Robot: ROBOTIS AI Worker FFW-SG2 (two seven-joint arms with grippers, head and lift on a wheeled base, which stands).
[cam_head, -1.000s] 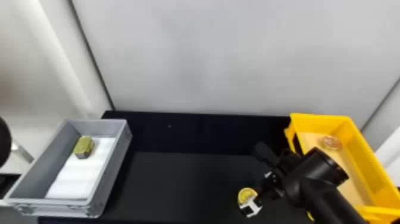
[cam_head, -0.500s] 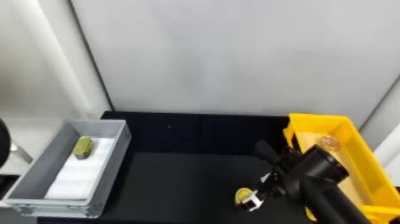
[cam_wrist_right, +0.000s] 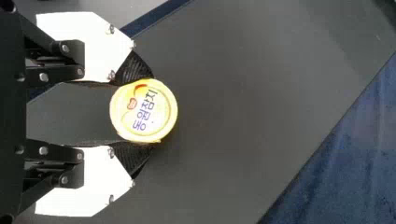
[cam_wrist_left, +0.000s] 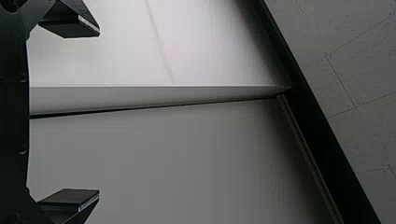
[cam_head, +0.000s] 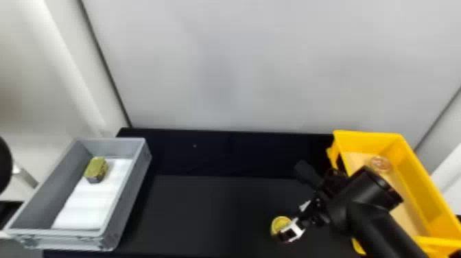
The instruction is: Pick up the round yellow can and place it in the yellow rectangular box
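Gripping the round yellow can (cam_head: pixel 280 223) above or upon a dark tabletop (cam_head: pixel 212 209), we work at the near side of the table with our right gripper (cam_head: pixel 287 226); whether the can touches the surface, we cannot tell. Our two black fingertips press its rim from opposite sides, the gap between them no wider than the can itself, and the lid faces our right wrist camera, yellow around a paler center with blue lettering and a small red mark. Our right arm (cam_head: pixel 380 223) enters from the bottom edge of the head view, crossing in front of part of the yellow rectangular box (cam_head: pixel 425 182).

That box stands on the right side of the table, near our gripper, with the can outside it. Within, toward the far end, we see a round, clear-looking item with reddish tones (cam_head: pixel 380 164) lying on the tan bottom.

At left, well apart from the can, stands a gray box (cam_head: pixel 132 192). Inside are a white sheet (cam_head: pixel 91 206) and, near its far end, a small gold-green block with a darker side (cam_head: pixel 96 168).

Our left gripper (cam_wrist_left: pixel 98 113) is spread wide and holds nothing, in front of pale wall panels (cam_wrist_left: pixel 177 154).
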